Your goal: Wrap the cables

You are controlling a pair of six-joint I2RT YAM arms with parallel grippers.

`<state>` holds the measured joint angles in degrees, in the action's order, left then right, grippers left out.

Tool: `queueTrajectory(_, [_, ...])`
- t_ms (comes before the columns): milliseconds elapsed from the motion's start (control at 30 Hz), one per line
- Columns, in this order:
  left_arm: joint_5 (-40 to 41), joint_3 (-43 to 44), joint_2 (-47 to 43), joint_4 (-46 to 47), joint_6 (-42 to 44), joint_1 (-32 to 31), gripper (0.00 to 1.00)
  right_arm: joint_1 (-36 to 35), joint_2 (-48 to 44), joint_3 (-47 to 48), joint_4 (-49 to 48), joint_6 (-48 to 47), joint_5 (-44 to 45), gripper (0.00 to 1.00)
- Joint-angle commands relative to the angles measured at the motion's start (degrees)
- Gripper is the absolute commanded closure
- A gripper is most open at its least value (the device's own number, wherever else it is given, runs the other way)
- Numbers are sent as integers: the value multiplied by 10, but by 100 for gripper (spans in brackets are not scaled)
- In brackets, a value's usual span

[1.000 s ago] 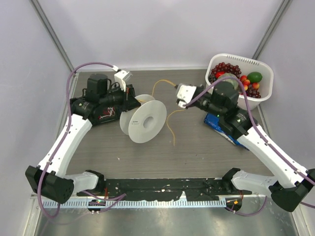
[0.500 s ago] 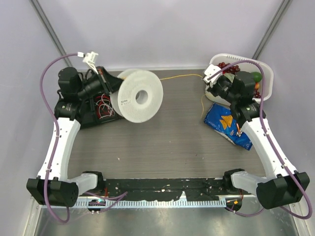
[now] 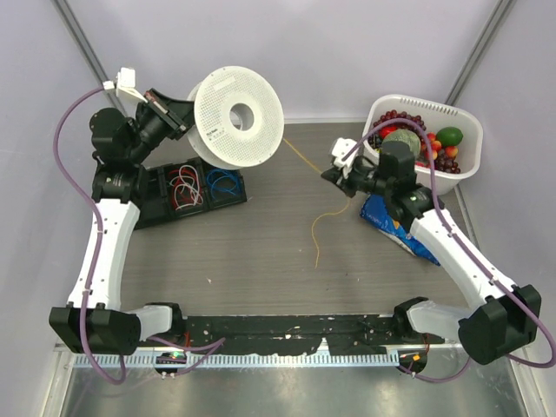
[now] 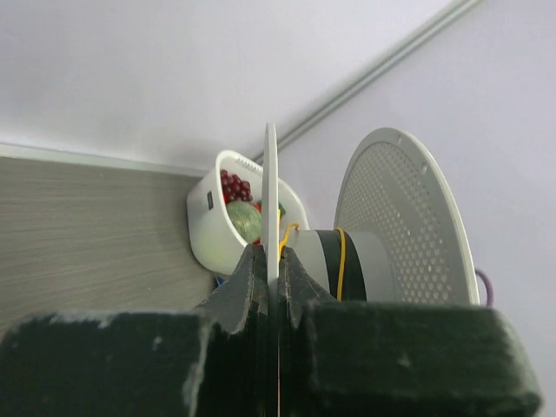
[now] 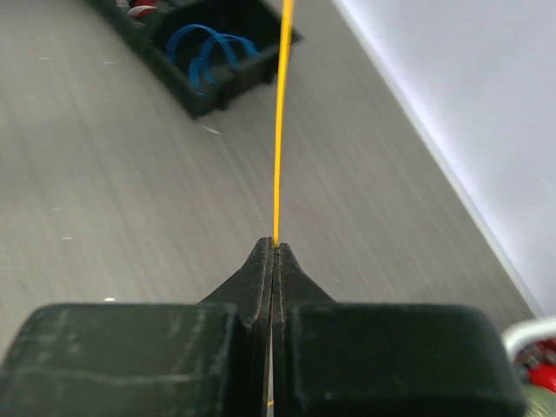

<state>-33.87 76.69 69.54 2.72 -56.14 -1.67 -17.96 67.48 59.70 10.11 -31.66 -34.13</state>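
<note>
The left gripper, clamped on the spool rim, now holds it higher while the right gripper, pinching the wire, swings back inward, probably laying another turn.

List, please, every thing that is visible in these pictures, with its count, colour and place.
white spool: one, white, held up in the air at the far left
yellow wire: one, yellow-orange, from the spool hub to the right gripper, loose end on the table
tray: one, black, far left of the table
wire coils: a few, red and white, in the tray
blue coil: one, blue, in the tray's right compartment
basket: one, white, far right corner
fruit: several, dark red, green, orange, in the basket
bag: one, blue, under the right arm
table: one, grey wood
left gripper: black, clamped on the spool's flange
right gripper: black, pinching the wire
</note>
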Motion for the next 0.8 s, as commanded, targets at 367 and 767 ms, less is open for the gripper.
queueTrajectory(367, [333, 74, 13, -192, 182, -149, 100, -279, 55, 141, 120, -90, 169, 99])
queueTrajectory(767, [407, 17, 22, -249, 315, -235, 100, -320, 121, 305, 157, -192, 264, 99])
